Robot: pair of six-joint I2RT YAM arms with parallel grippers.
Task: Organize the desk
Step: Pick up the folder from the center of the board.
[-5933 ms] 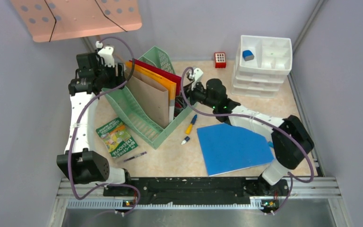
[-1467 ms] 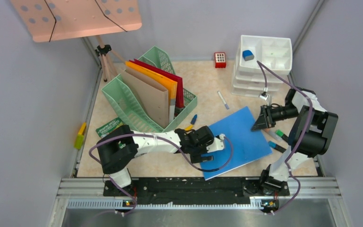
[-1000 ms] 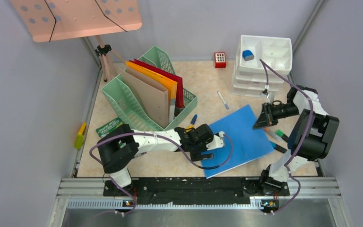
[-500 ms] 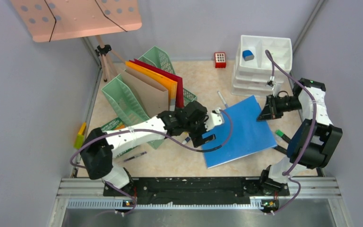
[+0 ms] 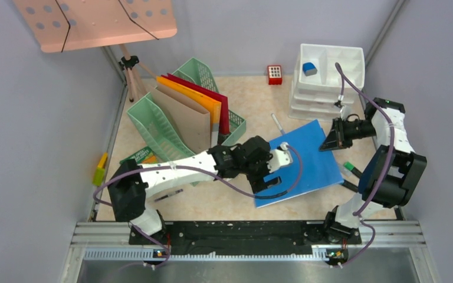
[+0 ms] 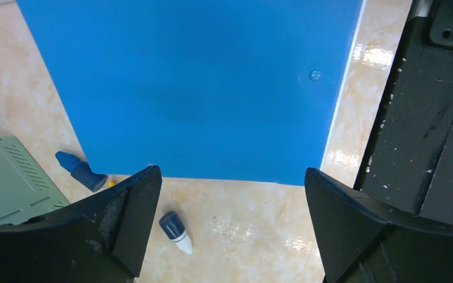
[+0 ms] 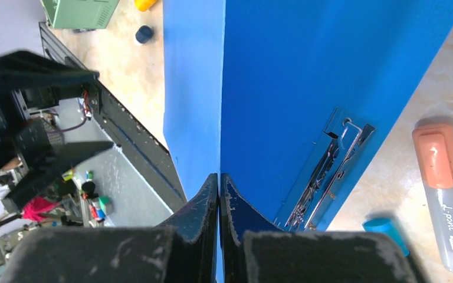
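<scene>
On the beige marble desk (image 5: 253, 100) lies a blue ring folder (image 5: 307, 159), its right edge lifted. My right gripper (image 5: 329, 141) is shut on the edge of the folder's cover (image 7: 194, 88); the jaws (image 7: 219, 175) pinch the thin board, and the metal ring clip (image 7: 330, 171) shows inside. My left gripper (image 5: 268, 184) hovers open over the folder's near-left edge. In the left wrist view its fingers (image 6: 230, 177) straddle bare desk (image 6: 259, 236) just short of the folder (image 6: 200, 82), holding nothing.
A small blue-and-white cap (image 6: 174, 230) and a blue marker tip (image 6: 79, 171) lie beside the left fingers. A green file rack (image 5: 183, 124) holds folders. White drawers (image 5: 329, 73), a red block (image 5: 275, 74), highlighters (image 7: 442, 188) and the black front rail (image 6: 430, 118) surround.
The right gripper has raised the folder's right edge and drawn it back toward the drawers. The left arm has swung down and right to the folder's near-left edge, still open.
</scene>
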